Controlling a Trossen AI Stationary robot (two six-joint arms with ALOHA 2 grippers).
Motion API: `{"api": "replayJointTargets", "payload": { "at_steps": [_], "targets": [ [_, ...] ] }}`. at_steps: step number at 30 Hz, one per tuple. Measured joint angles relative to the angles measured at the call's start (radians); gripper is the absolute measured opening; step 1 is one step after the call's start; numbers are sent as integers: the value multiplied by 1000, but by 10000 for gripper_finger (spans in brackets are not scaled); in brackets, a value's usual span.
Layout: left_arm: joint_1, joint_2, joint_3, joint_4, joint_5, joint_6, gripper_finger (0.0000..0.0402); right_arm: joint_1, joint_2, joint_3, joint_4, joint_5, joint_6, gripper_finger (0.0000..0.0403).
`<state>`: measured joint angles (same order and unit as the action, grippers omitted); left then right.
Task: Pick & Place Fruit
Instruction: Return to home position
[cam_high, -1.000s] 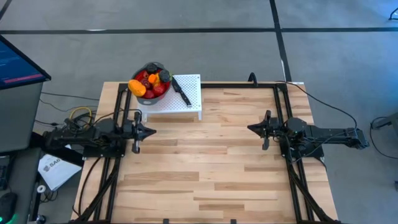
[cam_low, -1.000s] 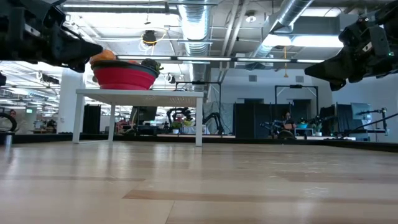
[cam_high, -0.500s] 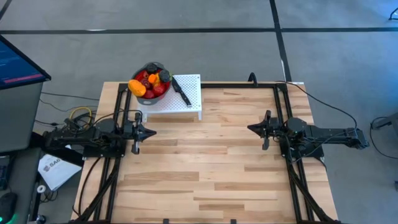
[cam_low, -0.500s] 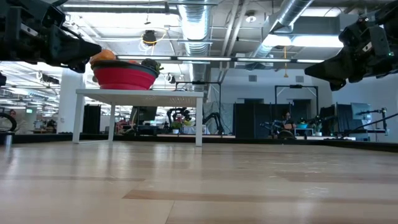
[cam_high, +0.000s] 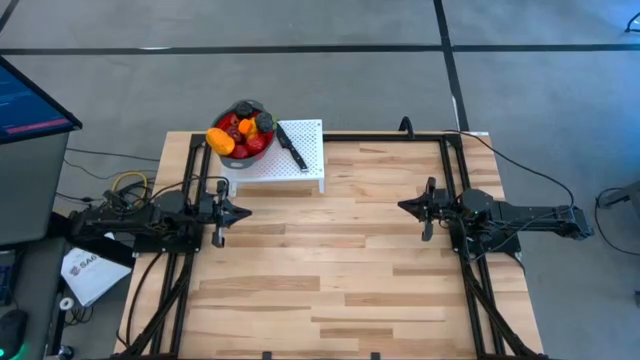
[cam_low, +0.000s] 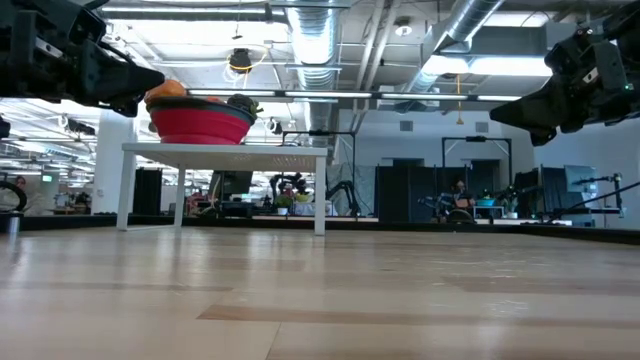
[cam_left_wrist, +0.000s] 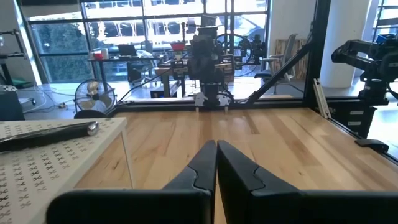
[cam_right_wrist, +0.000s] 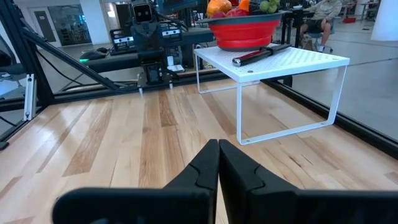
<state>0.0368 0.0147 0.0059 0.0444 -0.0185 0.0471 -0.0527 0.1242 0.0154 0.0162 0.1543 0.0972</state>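
Observation:
The toy fruits (cam_high: 240, 135), orange, red, yellow and dark, are heaped in a red bowl (cam_high: 258, 148) that stands on a white perforated shelf (cam_high: 300, 165) at the table's far left. In the right wrist view the fruits (cam_right_wrist: 239, 6) show over the bowl's rim. My left gripper (cam_high: 246, 211) hovers shut above the table's left side, near of the shelf, pointing right. My right gripper (cam_high: 401, 207) hovers shut over the right side, pointing left. Only the right one is far from the fruit. The shut fingertips show in the wrist views (cam_left_wrist: 216, 145) (cam_right_wrist: 219, 144).
A black-handled knife (cam_high: 290, 145) lies on the shelf beside the bowl (cam_right_wrist: 256, 56). The shelf stands on thin white legs (cam_low: 320, 190). Bare wooden tabletop (cam_high: 330, 260) stretches between and near of the two arms. Black frame rails (cam_high: 455, 170) run along the table's sides.

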Motion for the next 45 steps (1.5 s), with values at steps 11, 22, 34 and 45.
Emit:
{"api": "replayJointTargets", "payload": {
  "at_steps": [11,22,34,45],
  "targets": [
    [0,0,0,8,0,0,10,0,0,0,0,0,0,6],
    [0,0,0,9,0,0,10,44,-109,-1,4,0,272,6],
    [0,32,0,14,1,0,10,103,-121,-8,7,-233,53,6],
    [0,47,0,21,0,0,14,118,-121,-8,8,-233,53,6]
  ]
}}
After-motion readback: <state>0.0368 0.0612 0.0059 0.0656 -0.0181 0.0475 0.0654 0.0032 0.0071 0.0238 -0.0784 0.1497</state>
